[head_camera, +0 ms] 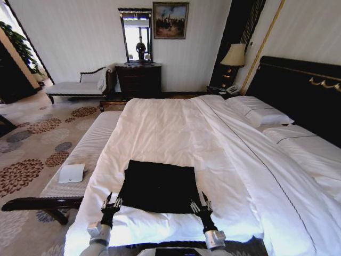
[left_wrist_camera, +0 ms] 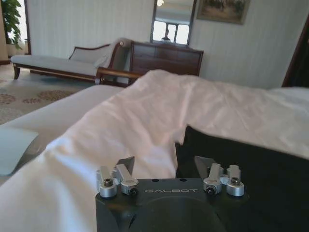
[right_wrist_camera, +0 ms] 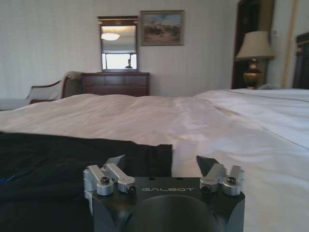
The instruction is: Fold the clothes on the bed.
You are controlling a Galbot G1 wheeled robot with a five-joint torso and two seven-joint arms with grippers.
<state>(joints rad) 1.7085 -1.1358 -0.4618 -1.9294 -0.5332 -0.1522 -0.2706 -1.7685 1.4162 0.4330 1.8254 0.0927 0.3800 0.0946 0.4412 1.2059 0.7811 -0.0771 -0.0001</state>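
- A black short-sleeved T-shirt of soft fabric (head_camera: 158,186) lies flat as a dark, roughly square patch on the near part of the very large bed with its white duvet (head_camera: 176,128), close to the near edge and a little left of the middle.
- No lettering shows on the shirt's upper face.
- The left gripper (head_camera: 111,203) sits at the shirt's near left corner, its dark fingers spread apart; the left wrist view shows the jaws wide, one finger (left_wrist_camera: 126,166) over white duvet and the other over black cloth (left_wrist_camera: 251,179), with nothing held.
- The right gripper (head_camera: 200,204) sits at the near right corner, jaws likewise wide, straddling the shirt's right edge (right_wrist_camera: 145,157) and holding nothing.
- Two white pillows (head_camera: 258,112) rest on the right against the tall dark headboard (head_camera: 298,90).
- A pale striped bench (head_camera: 85,154) runs along the bed's left side, with a small white flat object (head_camera: 71,173) lying on it.
- A dark wooden dresser (head_camera: 138,80) with a mirror stands at the far wall.
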